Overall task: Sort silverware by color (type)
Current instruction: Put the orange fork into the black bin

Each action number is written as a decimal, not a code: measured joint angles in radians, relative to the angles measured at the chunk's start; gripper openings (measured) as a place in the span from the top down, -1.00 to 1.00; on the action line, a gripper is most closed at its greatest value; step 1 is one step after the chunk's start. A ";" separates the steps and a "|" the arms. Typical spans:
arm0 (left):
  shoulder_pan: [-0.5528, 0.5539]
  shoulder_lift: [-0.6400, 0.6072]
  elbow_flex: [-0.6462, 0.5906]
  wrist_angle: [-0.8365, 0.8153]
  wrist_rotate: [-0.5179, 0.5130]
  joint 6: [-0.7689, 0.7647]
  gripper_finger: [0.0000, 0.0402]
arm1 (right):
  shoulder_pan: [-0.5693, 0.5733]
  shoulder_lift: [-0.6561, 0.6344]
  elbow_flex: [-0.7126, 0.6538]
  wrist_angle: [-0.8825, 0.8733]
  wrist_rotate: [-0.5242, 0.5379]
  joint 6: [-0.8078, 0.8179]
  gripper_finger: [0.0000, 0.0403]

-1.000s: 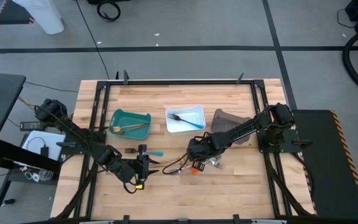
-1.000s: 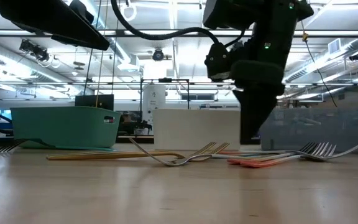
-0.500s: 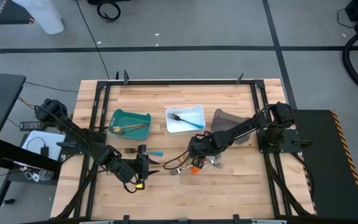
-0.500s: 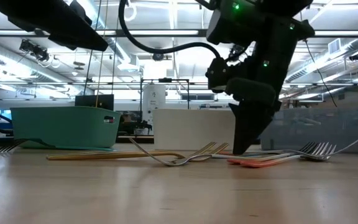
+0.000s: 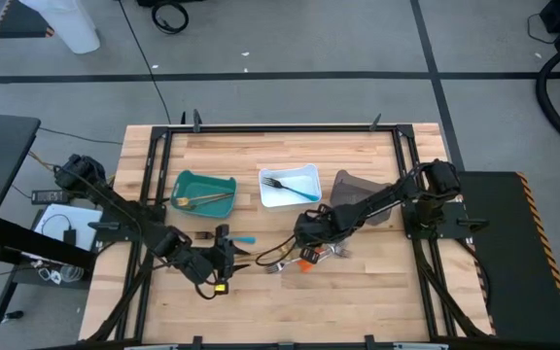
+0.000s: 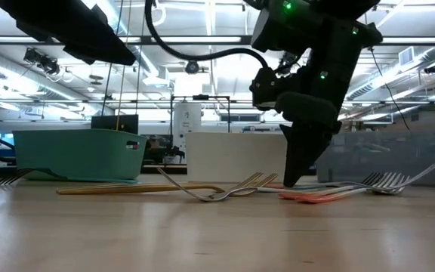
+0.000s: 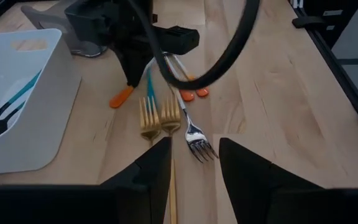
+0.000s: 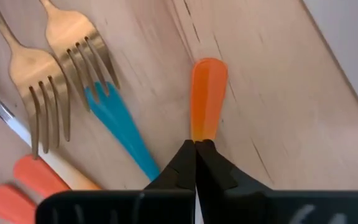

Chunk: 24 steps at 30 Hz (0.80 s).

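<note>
My right gripper (image 8: 196, 149) is down at the table (image 5: 358, 301), in the cluster of loose silverware just in front of the white bin (image 5: 304, 194). Its fingers are pressed fully together, tips meeting at the near end of an orange handle (image 8: 208, 96) that lies flat on the wood; I cannot tell whether I have pinched it or merely touch it. Just beside it lie a blue handle (image 8: 120, 134), two gold forks (image 8: 61, 68) side by side, and two more orange handles (image 8: 23, 183). A silver fork (image 7: 194, 134) rests near the gold ones.

My left gripper (image 7: 193, 163) hovers nearby above the table, fingers parted and holding nothing, pointing toward that same cluster. A gold piece (image 5: 202, 201) sits in the teal bin (image 5: 188, 183), and a dark fork (image 5: 288, 187) in the white bin.
</note>
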 joint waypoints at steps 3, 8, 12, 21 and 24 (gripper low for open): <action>-0.001 0.000 0.000 -0.001 0.001 0.000 0.28 | 0.003 0.005 0.033 -0.068 -0.011 -0.019 0.98; -0.001 0.000 0.000 -0.002 0.002 0.000 0.28 | 0.008 0.006 0.090 -0.123 -0.014 -0.047 0.98; -0.003 0.000 0.000 -0.003 0.002 0.000 0.28 | 0.007 0.006 0.113 -0.165 -0.013 -0.054 0.98; -0.014 0.000 0.000 -0.027 0.002 -0.001 0.28 | 0.029 0.005 0.117 -0.221 -0.119 -0.058 0.75; -0.014 0.000 0.000 -0.027 0.002 0.000 0.28 | 0.052 0.005 0.117 -0.244 -0.117 -0.048 0.63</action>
